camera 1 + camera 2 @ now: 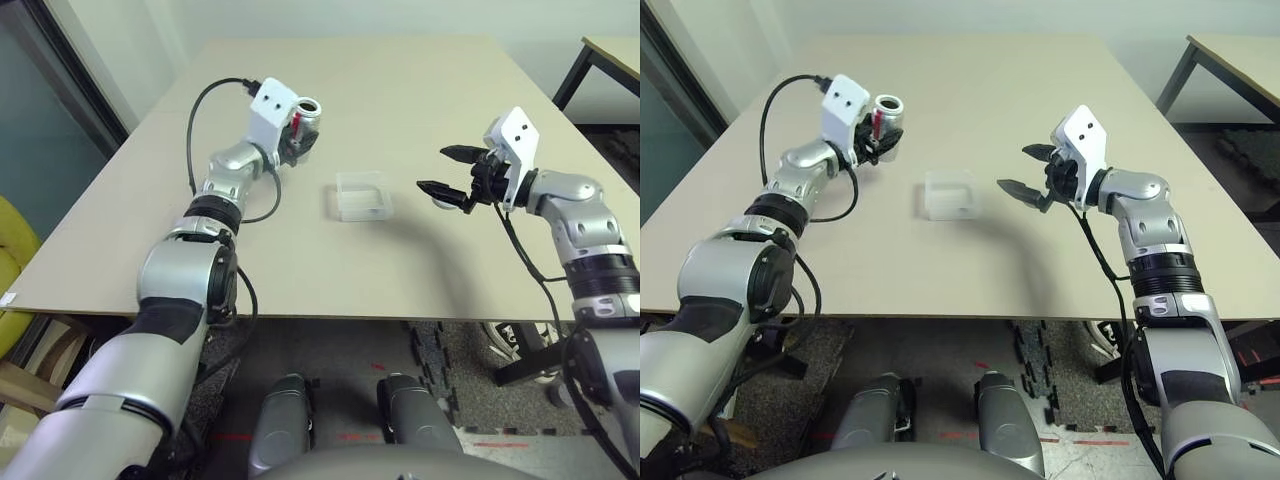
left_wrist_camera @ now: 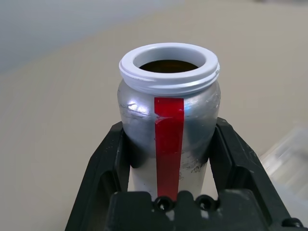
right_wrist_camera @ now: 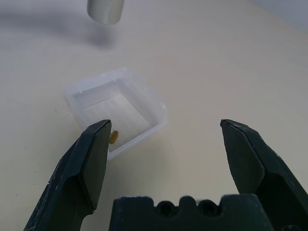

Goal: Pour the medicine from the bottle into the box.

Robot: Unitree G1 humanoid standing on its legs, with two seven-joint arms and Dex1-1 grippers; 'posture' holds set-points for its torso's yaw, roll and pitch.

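Bottle (image 2: 168,125), red-striped, unlabelled, upright in left gripper (image 1: 296,137); right gripper (image 1: 446,172) wide, beside box (image 1: 363,195).

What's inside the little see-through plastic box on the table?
The shallow clear plastic box holds one small yellow-brown pill near a wall. The right gripper's black fingers cover that corner, so anything more there is hidden. The rest looks empty.

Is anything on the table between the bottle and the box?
Nothing visible. The left gripper holds the bottle upright above bare table, and the box lies open beside it, the stretch between unobstructed.
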